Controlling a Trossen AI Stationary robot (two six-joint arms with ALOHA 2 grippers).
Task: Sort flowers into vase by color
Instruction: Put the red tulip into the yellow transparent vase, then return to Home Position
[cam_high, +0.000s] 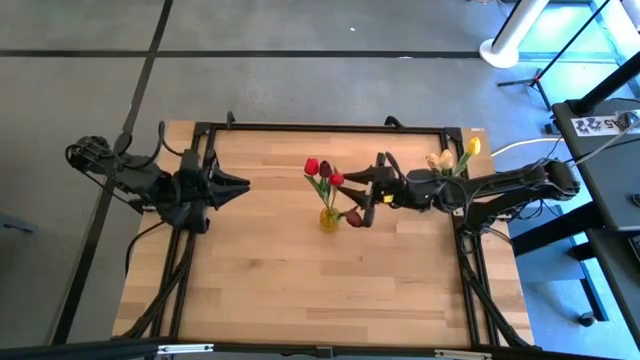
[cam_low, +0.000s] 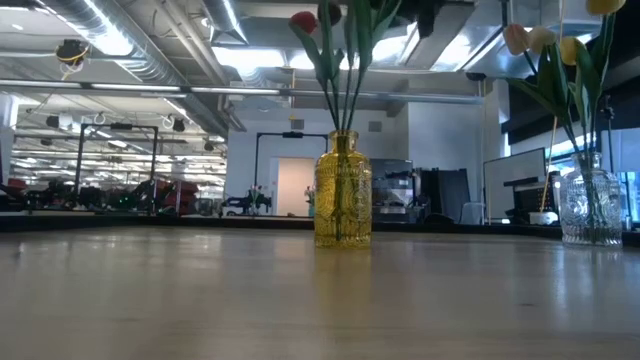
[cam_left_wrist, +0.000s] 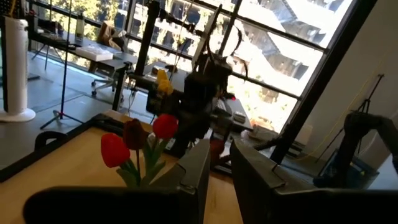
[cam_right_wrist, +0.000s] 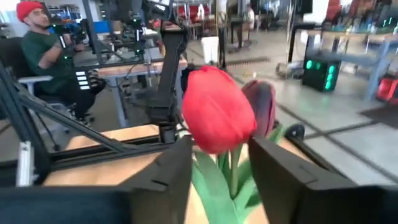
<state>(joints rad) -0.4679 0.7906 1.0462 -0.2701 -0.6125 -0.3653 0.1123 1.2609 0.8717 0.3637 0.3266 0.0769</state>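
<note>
Red and maroon tulips (cam_high: 323, 172) in yellow vase (cam_high: 329, 218) mid-surface | cream and yellow tulips (cam_high: 447, 157) in clear vase (cam_low: 591, 208) by right edge | right gripper (cam_high: 365, 198) beside yellow vase, fingers spread | left gripper (cam_high: 240, 184) waits well left, fingers slightly apart

The wooden table (cam_high: 280, 260) carries a yellow vase (cam_low: 343, 189) and a clear vase (cam_low: 591, 208).

Only the right arm is reaching inward, working at table centre

The right gripper (cam_high: 352, 193) is stretching from the table's 3 o'clock edge toward the centre, arm nearly straight, fingers (cam_right_wrist: 283, 180) standing apart. The left gripper (cam_high: 243, 184) is waiting folded at 9 o'clock, pointing toward 3 o'clock, its fingers (cam_left_wrist: 194, 171) showing a narrow gap between them
</note>
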